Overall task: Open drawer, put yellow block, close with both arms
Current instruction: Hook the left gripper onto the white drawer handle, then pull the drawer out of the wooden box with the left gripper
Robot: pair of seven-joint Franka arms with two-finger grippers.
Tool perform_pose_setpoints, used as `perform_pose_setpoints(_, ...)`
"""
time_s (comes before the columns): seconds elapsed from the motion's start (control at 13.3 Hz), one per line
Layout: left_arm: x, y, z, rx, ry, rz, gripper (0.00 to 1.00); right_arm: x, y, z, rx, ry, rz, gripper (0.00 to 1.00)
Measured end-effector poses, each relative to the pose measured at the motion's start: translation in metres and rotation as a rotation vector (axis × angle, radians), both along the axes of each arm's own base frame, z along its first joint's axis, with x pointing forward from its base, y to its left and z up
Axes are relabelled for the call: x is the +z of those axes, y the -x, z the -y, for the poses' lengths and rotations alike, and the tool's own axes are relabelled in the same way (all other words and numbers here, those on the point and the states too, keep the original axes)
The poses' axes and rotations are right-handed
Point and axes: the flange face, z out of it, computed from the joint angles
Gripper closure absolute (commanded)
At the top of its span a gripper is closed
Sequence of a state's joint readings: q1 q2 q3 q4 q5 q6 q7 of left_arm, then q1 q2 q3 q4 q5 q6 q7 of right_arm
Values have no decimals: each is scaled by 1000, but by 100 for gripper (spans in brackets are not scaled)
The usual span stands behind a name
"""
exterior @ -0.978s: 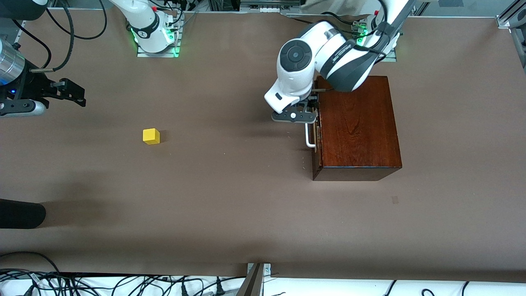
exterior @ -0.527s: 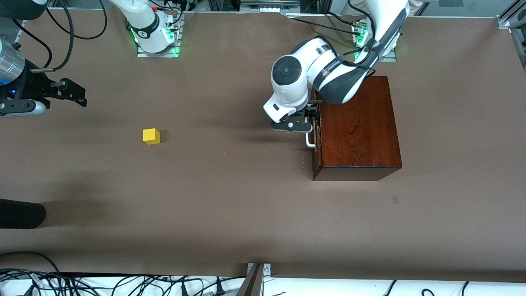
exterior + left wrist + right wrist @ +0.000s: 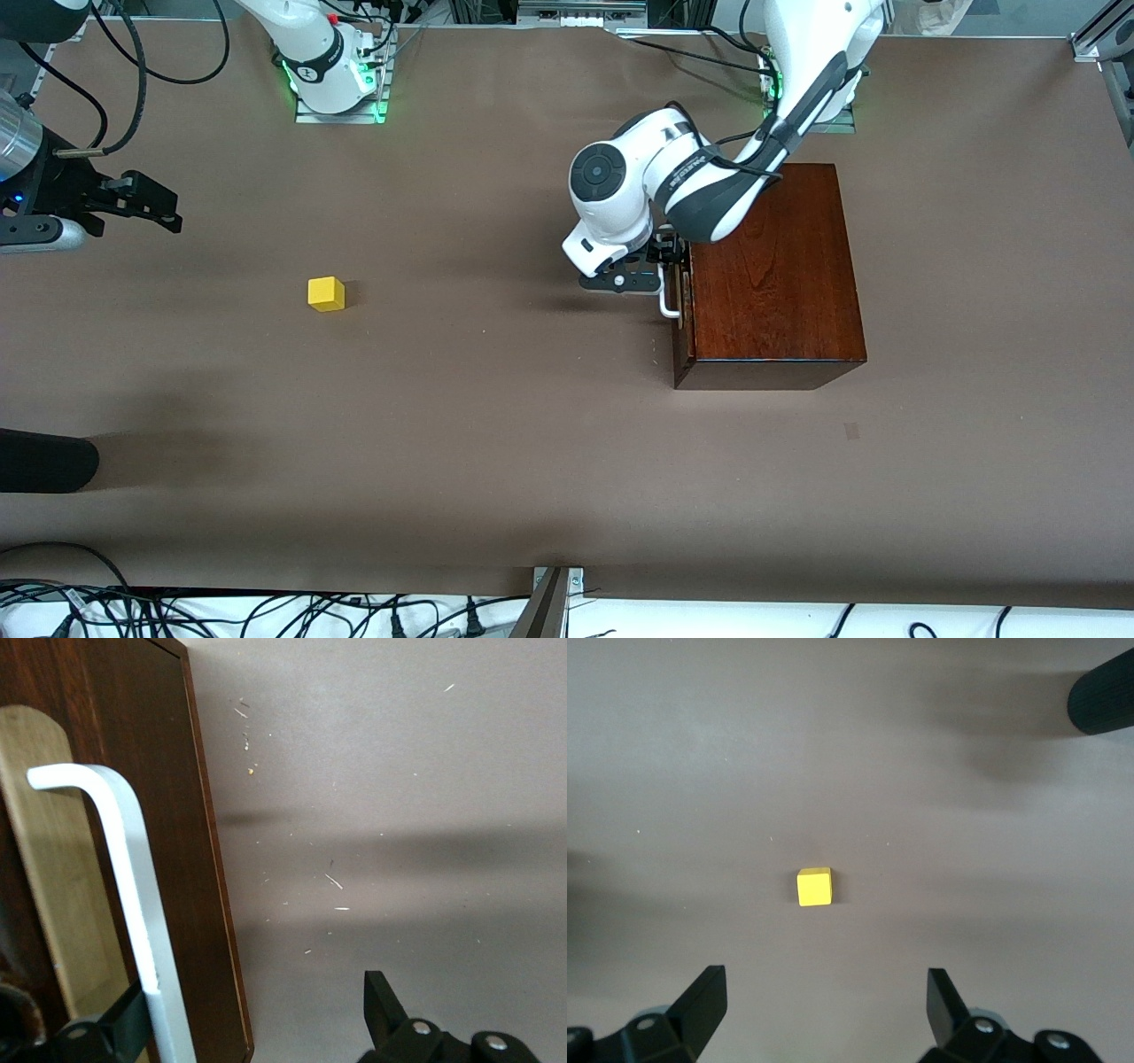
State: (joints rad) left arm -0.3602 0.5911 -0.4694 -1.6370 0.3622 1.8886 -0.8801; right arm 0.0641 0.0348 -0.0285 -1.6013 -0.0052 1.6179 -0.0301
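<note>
Mahogany box [image 3: 775,275]: same spot; your landmark.
Change: left gripper [image 3: 660,270] has dropped along the box's front toward the white handle [image 3: 133,895]; elbow pulled in.
Left jaws: apart, one finger each side of the handle.
Drawer [image 3: 53,868]: shut.
Yellow block [image 3: 326,293]: unmoved, well apart from the box, toward the right arm's end.
Right gripper [image 3: 824,1014]: waits above the block, jaws wide.

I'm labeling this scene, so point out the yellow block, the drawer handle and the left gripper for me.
yellow block [image 3: 326,293], front view, on its top face.
drawer handle [image 3: 133,886], left wrist view, on the white bar's long straight part.
left gripper [image 3: 671,275], front view, between its fingertips at the handle.
</note>
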Motion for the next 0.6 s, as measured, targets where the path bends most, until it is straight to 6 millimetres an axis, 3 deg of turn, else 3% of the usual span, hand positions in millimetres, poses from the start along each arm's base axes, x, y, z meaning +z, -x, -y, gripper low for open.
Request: perform_pose_setpoints(0.6, 1, 19, 46, 75, 107, 120, 0, 1, -1, 0, -1, -2, 10, 0)
